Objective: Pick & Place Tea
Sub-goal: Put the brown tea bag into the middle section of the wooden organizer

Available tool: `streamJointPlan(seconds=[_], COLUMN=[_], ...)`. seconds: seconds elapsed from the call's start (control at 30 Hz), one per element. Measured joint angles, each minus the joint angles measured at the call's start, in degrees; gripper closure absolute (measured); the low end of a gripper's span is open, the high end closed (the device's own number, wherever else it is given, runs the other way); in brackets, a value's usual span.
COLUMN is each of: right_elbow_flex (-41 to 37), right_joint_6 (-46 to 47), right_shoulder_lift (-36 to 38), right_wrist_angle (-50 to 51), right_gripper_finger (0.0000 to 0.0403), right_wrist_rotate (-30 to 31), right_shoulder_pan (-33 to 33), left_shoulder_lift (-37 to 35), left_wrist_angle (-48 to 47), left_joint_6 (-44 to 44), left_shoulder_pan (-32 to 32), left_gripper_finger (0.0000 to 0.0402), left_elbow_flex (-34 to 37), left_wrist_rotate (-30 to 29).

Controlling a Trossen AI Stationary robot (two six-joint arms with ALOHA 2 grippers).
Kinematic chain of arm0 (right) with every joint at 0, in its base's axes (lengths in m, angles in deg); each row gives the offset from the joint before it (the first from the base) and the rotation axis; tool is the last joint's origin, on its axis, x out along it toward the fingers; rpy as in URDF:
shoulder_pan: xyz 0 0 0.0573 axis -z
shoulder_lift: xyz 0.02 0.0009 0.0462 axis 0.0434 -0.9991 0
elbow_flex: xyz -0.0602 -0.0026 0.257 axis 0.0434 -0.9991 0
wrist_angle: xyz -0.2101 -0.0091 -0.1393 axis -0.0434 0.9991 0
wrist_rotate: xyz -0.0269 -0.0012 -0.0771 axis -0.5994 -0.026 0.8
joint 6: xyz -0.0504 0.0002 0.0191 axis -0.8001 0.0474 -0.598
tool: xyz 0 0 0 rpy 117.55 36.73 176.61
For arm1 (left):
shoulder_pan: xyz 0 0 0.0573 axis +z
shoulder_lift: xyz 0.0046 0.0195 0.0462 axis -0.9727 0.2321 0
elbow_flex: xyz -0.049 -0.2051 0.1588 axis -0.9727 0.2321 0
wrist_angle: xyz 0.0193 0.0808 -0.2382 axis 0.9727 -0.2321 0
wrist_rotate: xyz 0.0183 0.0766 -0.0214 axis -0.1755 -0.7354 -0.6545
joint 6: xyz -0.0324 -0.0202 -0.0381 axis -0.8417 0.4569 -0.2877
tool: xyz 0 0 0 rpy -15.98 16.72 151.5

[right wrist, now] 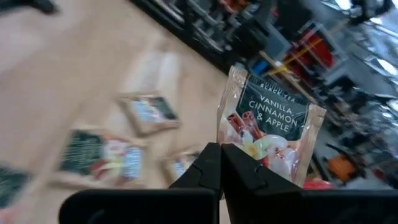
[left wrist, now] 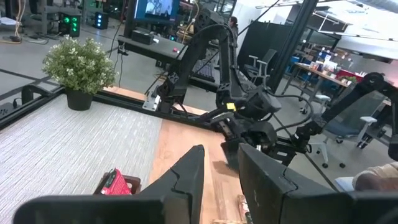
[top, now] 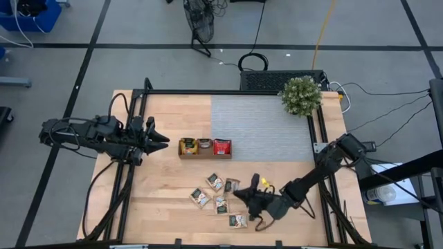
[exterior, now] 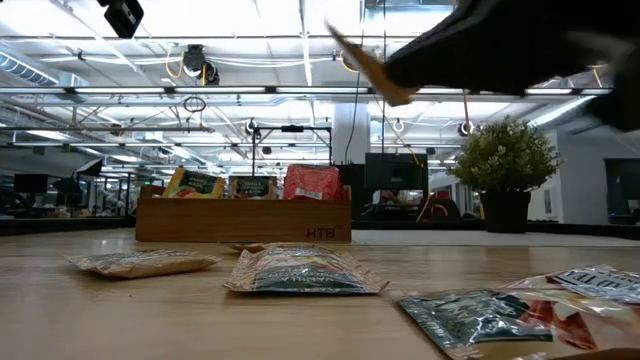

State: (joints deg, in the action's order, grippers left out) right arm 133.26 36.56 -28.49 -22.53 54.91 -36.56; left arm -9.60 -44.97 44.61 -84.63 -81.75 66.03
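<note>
A brown wooden tray [top: 205,155] stands mid-table, with orange, brown and red sachets upright in its three compartments. Several green-and-white sachets [top: 220,204] lie flat on the wood nearer the table's near edge; they also show in the low view [exterior: 300,272]. My right gripper [top: 248,195] hovers above them, shut on one sachet [right wrist: 270,121] labelled vanilla, cinnamon and apple. My left gripper [top: 158,138] waits open, left of the tray and pointing at it; its own view [left wrist: 220,149] shows the gap between the fingers. My right gripper pinches the green-and-white sachet by one edge [right wrist: 239,148] between its two shut fingers. The rest of the sachet stands out beyond the fingertips. In the low view the sachet [exterior: 365,65] is lifted clear of the table and tilted, high above the loose sachets.
A potted plant [top: 300,95] stands at the far right corner, beside a grey mat [top: 259,128] that covers the far right part of the table. Black frame rails [top: 131,180] run along the left and right sides. Bare wood lies left of the loose sachets.
</note>
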Motion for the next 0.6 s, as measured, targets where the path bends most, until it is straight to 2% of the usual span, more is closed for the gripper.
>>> streamJointPlan(seconds=[0.1,0.3,0.4,0.5,0.6], right_elbow_flex=[0.0,0.1,0.1,0.1,0.1], right_joint_6=[-1.0,-2.4,-6.3,-9.2,-11.1], right_shoulder_lift=[-0.7,-0.7,-0.7,-0.7,-0.7], right_wrist_angle=[-2.8,-6.4,-7.6,-9.5,-13.0], right_gripper_finger=[0.0403,0.0403,0.0403,0.0403,0.0403], right_wrist_rotate=[0.1,-7.6,-8.5,-9.2,-14.0], right_shoulder_pan=[2.7,8.5,11.6,14.9,18.4], left_shoulder_lift=[0.0,0.0,0.0,0.4,3.0], left_wrist_angle=[0.0,0.0,0.1,2.0,7.8], left_joint_6=[0.0,0.0,0.4,9.2,17.3], left_shoulder_pan=[0.0,0.0,0.0,0.0,0.0], left_gripper_finger=[0.03,0.03,0.03,0.03,0.03], left_elbow_flex=[0.0,0.0,0.0,0.0,1.1], left_wrist_rotate=[0.0,0.0,0.0,-3.3,-6.0])
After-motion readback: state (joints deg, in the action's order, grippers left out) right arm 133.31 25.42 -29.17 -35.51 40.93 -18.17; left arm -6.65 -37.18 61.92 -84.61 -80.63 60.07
